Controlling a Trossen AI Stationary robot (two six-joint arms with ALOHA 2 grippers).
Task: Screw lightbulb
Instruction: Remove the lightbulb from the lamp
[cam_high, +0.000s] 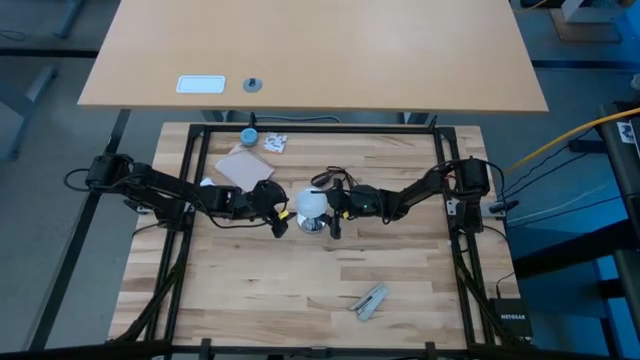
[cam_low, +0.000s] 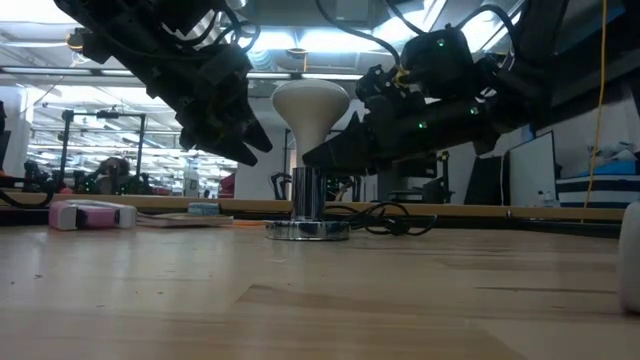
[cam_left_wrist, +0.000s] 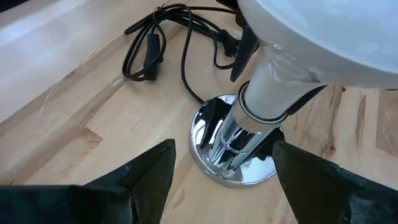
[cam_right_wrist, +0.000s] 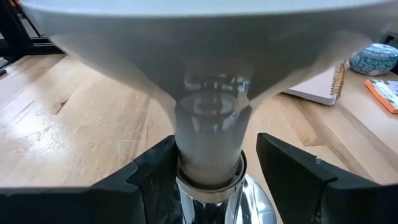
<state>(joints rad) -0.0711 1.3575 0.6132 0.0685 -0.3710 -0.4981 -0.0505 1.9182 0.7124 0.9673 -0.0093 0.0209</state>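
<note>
Blue cap, notebook, grey tool on table.

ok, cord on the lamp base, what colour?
Black; the cord shows best in the left wrist view, coiled behind the shiny base.

Matt frosted lightbulb, glossy chrome socket base, wooden table.

Tan desk, bright ceiling lights
</note>
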